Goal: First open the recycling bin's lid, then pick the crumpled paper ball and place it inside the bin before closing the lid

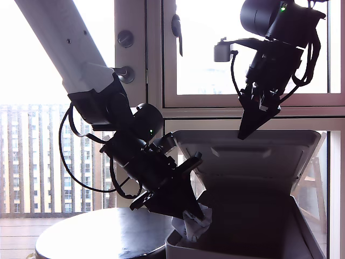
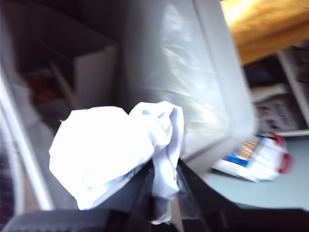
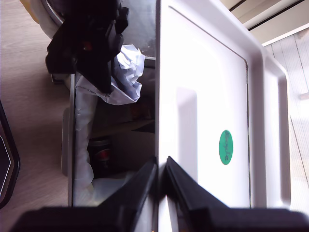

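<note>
My first end effector (image 1: 195, 216) is closed on the crumpled paper ball (image 1: 190, 225), over the recycling bin (image 1: 237, 243). My second end effector (image 1: 243, 134) pinches the upright lid (image 1: 253, 156) at its edge.

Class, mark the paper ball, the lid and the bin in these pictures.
paper ball (image 2: 104, 150): first wrist view, its bright creased front.
lid (image 3: 207, 106): second wrist view, its flat inner panel.
bin (image 1: 180, 252): exterior view, its near rim.

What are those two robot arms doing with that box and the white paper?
My second gripper pinches the edge of the lid and holds it up, so the recycling bin stands open. My first gripper is clamped on the crumpled paper ball and holds it over the bin's rim on the exterior view's left, not yet let go. The round table sits beside the bin.
</note>
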### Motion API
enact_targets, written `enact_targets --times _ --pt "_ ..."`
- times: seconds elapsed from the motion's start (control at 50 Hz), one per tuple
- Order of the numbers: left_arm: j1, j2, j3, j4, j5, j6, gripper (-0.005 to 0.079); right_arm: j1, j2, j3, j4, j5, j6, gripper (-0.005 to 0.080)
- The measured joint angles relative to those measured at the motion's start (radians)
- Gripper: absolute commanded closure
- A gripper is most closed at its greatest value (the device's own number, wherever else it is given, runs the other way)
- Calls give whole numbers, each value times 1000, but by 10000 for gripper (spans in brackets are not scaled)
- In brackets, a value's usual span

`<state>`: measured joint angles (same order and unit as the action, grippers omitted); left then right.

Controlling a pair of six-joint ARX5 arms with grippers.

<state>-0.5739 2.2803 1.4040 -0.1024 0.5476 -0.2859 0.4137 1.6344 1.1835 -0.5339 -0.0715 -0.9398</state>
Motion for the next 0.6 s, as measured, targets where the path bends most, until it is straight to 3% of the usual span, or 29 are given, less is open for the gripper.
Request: enact_targets --times 0.04,0.08,0.6 --pt "0 0 0 -1 0 0 101 0 0 0 0 0 0 764" --pt "0 0 0 -2 0 0 40 0 0 0 0 0 0 764" --pt "2 0 0 -37 30 34 54 0 0 0 -8 0 0 764"
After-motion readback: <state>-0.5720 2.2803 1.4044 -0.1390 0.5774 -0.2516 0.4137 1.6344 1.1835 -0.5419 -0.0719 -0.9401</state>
